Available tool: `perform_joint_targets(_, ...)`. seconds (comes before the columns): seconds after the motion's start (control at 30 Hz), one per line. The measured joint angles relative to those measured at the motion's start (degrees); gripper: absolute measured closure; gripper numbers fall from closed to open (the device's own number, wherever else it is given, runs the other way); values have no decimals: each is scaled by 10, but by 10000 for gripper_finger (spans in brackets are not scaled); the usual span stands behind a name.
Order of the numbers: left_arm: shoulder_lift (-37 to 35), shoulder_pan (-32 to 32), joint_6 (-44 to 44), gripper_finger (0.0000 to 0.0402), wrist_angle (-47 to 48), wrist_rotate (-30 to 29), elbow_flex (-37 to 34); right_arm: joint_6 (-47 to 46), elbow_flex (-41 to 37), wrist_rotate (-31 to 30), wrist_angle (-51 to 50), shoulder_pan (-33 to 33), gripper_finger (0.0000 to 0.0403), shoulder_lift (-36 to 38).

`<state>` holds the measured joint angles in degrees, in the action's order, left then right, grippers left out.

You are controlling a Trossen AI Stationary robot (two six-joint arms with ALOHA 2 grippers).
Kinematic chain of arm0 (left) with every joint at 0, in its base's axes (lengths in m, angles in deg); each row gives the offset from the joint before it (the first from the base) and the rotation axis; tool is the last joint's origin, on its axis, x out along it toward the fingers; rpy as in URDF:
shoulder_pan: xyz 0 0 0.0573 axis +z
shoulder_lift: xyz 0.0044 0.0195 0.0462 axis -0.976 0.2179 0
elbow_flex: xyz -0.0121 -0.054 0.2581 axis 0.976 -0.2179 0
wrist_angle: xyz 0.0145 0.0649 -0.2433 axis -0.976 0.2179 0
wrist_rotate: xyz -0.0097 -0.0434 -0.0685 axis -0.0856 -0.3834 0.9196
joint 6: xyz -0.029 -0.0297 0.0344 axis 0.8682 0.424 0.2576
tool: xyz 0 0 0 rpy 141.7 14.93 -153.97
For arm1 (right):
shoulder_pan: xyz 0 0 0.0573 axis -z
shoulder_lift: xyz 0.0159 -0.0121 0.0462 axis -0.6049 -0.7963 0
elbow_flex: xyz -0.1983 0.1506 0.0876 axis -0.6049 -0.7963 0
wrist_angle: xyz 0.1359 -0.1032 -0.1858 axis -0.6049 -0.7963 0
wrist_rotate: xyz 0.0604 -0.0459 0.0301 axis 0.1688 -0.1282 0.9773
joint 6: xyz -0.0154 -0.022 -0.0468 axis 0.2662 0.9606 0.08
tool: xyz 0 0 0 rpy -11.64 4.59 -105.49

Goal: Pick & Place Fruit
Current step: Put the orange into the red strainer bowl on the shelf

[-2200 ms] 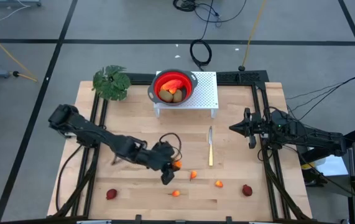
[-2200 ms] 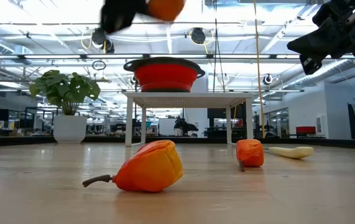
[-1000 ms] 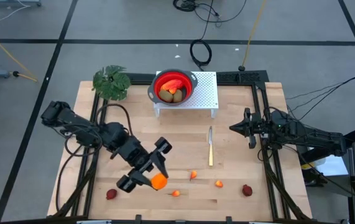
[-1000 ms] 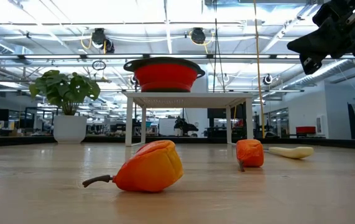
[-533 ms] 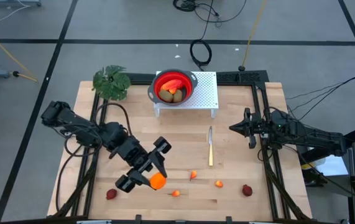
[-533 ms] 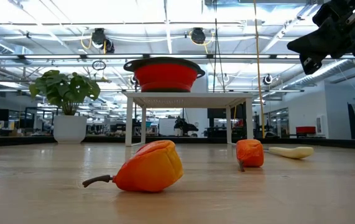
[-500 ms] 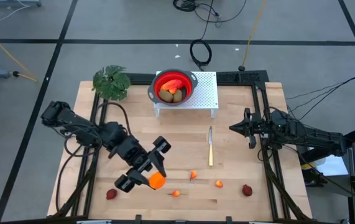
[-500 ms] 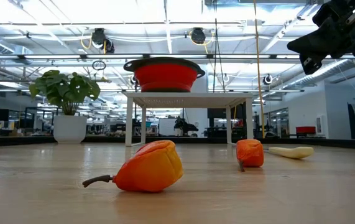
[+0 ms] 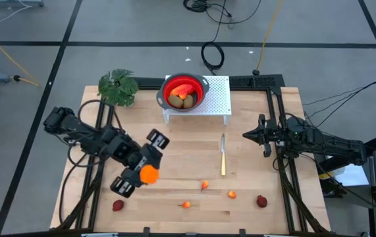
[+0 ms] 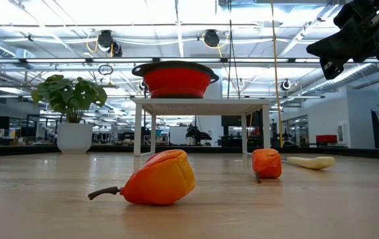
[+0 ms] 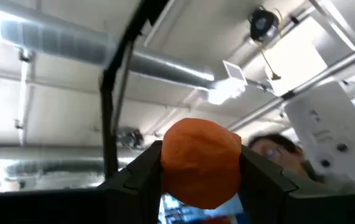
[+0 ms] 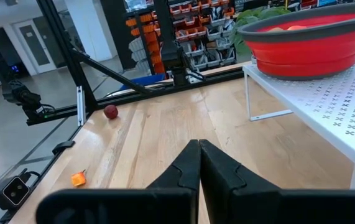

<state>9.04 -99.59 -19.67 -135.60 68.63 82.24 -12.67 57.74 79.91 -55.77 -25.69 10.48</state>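
A round orange fruit (image 9: 149, 175) sits between the fingers of my left gripper (image 9: 146, 172), high over the table's left half; the left wrist view shows that fruit (image 11: 201, 162) against the ceiling. The red bowl (image 9: 201, 87) stands on a white rack (image 9: 219, 99) at the far middle and holds a red-yellow oblong fruit and brown ones. Small orange fruits (image 9: 205, 185) (image 9: 186, 205) (image 9: 232, 194) and dark-red ones (image 9: 117, 205) (image 9: 261, 201) lie on the table near the front edge. My right gripper (image 9: 248, 135) waits shut at the right side. My left gripper pinches the orange fruit by two opposite sides (image 11: 168, 168) between its two fingers (image 11: 258, 177). The fingers slant upward, away from the table. The fruit is lifted clear of the table, above the fingers' free ends.
A slim knife (image 9: 223, 155) lies right of the table's middle, and a leafy green plant (image 9: 118, 87) stands at the far left corner. In the low view an orange fruit with a stem (image 10: 159, 179) lies close by, with another (image 10: 266, 163) farther off.
My left gripper has tipped its fingers upward and risen, carrying the orange fruit a little toward the table's left and far edges. It has kept its hold on the fruit. The right arm has kept still.
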Motion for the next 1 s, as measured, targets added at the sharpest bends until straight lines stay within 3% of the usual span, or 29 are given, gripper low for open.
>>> perform_joint_targets(0.3,0,-1,1,236,-72,-8,0,0,0,0,0,0,403,0)
perform_joint_targets(0.73,0,0,-5,236,-90,-8,0,0,0,0,0,0,403,0)
perform_joint_targets(0.83,0,0,-7,236,-42,-14,0,0,0,0,0,0,403,0)
perform_joint_targets(1.0,0,0,-2,236,137,-97,0,0,0,0,0,0,403,0)
